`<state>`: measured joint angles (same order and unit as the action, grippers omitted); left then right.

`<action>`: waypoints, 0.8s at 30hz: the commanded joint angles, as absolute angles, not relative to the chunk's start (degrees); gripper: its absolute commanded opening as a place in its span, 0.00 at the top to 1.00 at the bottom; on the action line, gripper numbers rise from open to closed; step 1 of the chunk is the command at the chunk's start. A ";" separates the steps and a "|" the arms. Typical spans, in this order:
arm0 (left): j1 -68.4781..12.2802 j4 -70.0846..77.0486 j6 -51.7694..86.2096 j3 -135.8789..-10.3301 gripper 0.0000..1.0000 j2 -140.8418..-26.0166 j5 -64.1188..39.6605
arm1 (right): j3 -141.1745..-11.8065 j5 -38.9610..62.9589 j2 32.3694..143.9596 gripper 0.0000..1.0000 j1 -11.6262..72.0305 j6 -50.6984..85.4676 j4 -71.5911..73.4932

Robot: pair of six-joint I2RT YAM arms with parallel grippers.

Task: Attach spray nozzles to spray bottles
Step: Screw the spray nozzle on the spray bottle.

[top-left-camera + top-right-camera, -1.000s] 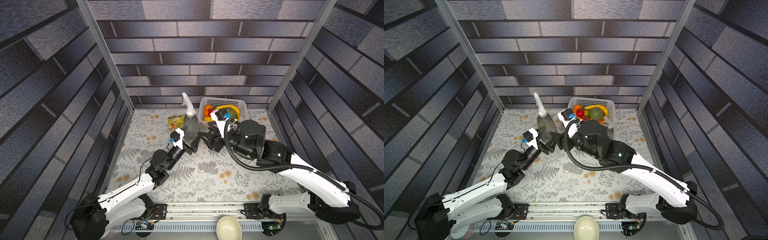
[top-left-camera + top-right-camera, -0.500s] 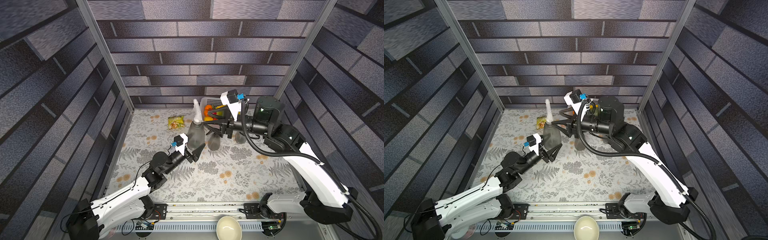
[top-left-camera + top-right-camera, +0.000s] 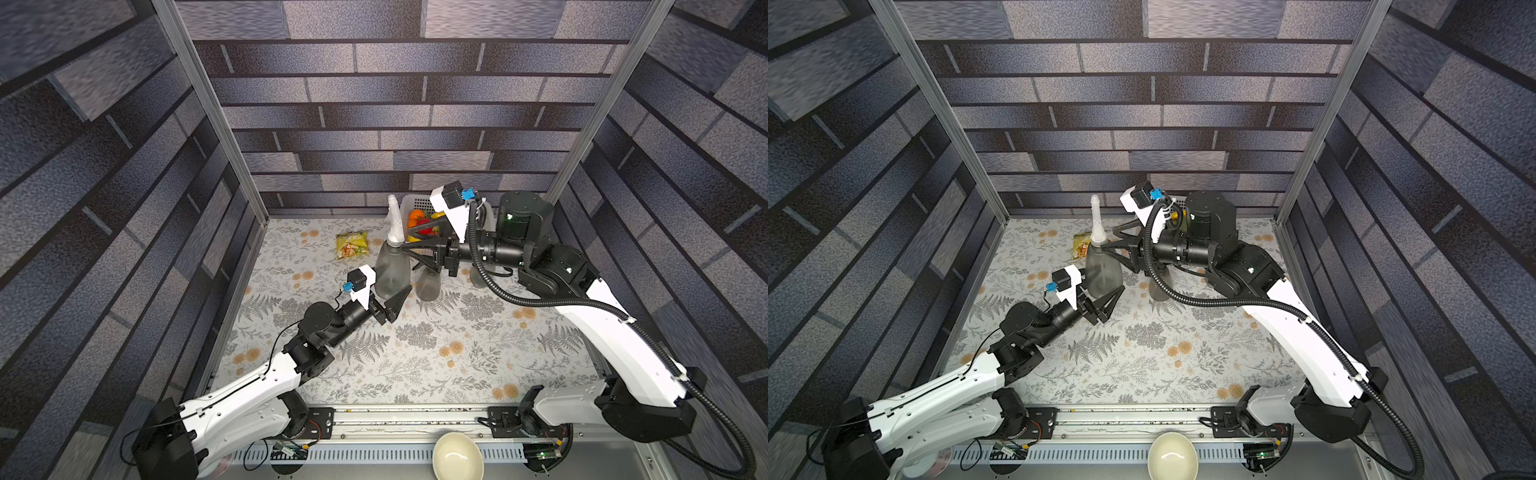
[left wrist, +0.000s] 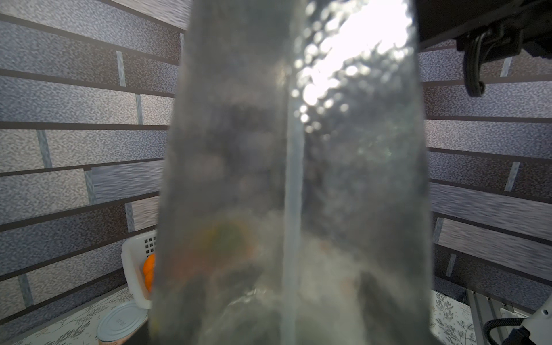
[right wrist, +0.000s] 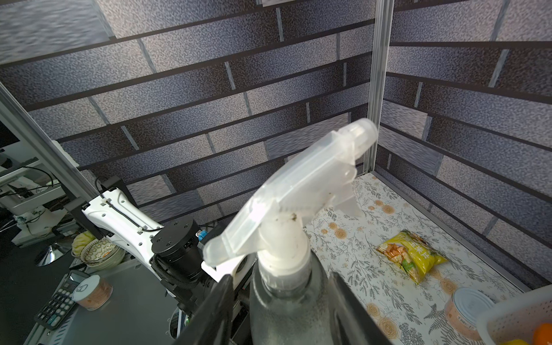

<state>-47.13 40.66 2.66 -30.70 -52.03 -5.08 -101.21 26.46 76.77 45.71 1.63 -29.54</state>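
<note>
A smoky-grey spray bottle (image 3: 388, 270) (image 3: 1102, 270) stands upright with a clear-whitish spray nozzle (image 3: 394, 220) (image 5: 298, 191) on its neck. My left gripper (image 3: 390, 291) (image 3: 1102, 293) is shut on its wide base. The bottle (image 4: 268, 149) fills the left wrist view, with its dip tube (image 4: 292, 179) showing inside. My right gripper (image 3: 405, 239) (image 5: 280, 276) straddles the bottle's shoulder just under the collar, open, with narrow gaps either side. A second grey bottle (image 3: 428, 282) (image 3: 1158, 286) stands beside it with a dark nozzle.
At the back stands a white basket (image 3: 419, 203) (image 5: 513, 316) of fruit. A yellow snack packet (image 3: 352, 245) (image 5: 412, 257) lies left of it. A tin can (image 5: 466, 310) (image 4: 119, 322) stands near the basket. A cream bowl (image 3: 457, 457) sits off the front edge.
My right arm has risen from low beside the bottle and come in at its neck, its jaws narrowing around it. My left gripper has kept its hold on the bottle and shifted it slightly right.
</note>
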 commanded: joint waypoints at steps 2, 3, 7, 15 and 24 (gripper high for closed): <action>-47.75 42.12 2.77 -33.04 0.26 -52.54 -5.99 | -102.95 25.76 78.37 0.51 45.61 1.79 -28.14; -47.88 42.14 2.68 -33.13 0.26 -52.65 -6.06 | -103.13 25.75 78.68 0.52 45.60 1.83 -28.30; -48.16 42.21 2.29 -33.49 0.26 -52.91 -6.02 | -102.93 25.58 79.13 0.55 45.60 1.96 -27.88; -48.51 42.98 1.86 -34.10 0.27 -54.17 -5.76 | -100.89 23.94 78.93 0.63 45.78 2.72 -26.63; -49.26 46.85 0.43 -35.52 0.28 -57.46 -2.34 | -97.90 2.29 79.14 0.76 52.41 1.82 -28.40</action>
<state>-48.03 41.58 2.66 -32.10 -57.01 -1.69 -98.87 13.39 78.48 49.69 2.31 -26.81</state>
